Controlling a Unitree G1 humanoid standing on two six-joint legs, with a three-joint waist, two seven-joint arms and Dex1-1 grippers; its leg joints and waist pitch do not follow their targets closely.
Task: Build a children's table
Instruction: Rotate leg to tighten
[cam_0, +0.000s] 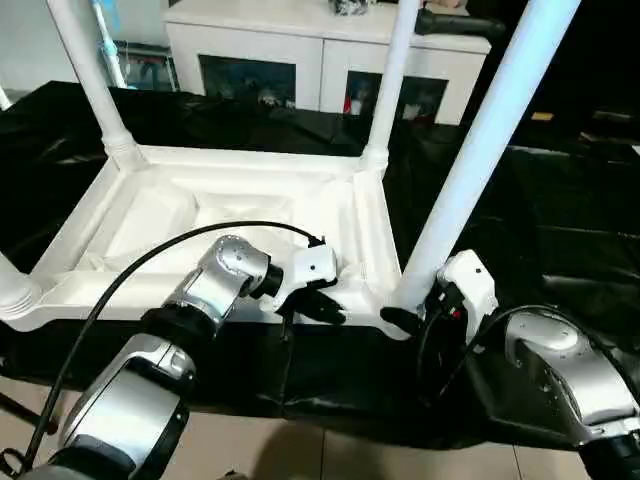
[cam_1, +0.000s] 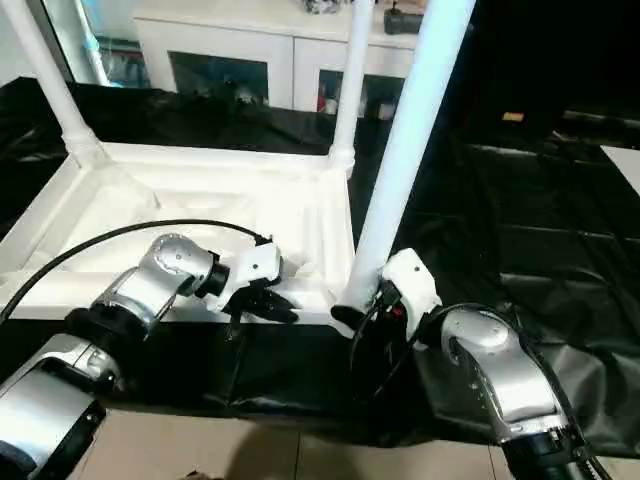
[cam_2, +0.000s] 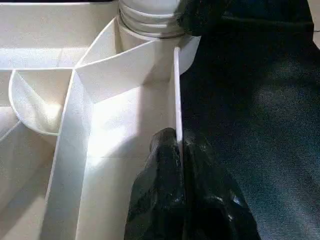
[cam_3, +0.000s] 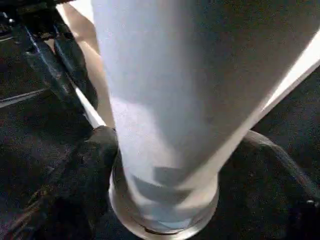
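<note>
1. The left gripper (cam_0: 318, 306) is clamped shut on the near rim of the upturned tabletop (cam_0: 160, 215), which lies on the black-draped bench (cam_0: 560, 230).
2. The right gripper (cam_0: 412, 312) straddles the base of the near-right leg (cam_0: 480, 150), fingers spread around it at the corner socket.
3. Beyond the tabletop, two far legs (cam_0: 395, 75) stand upright; a white cabinet (cam_0: 300, 45) sits behind.

Legs (cam_0: 480, 150) round open tabletop (cam_0: 170, 215) centre.
</note>
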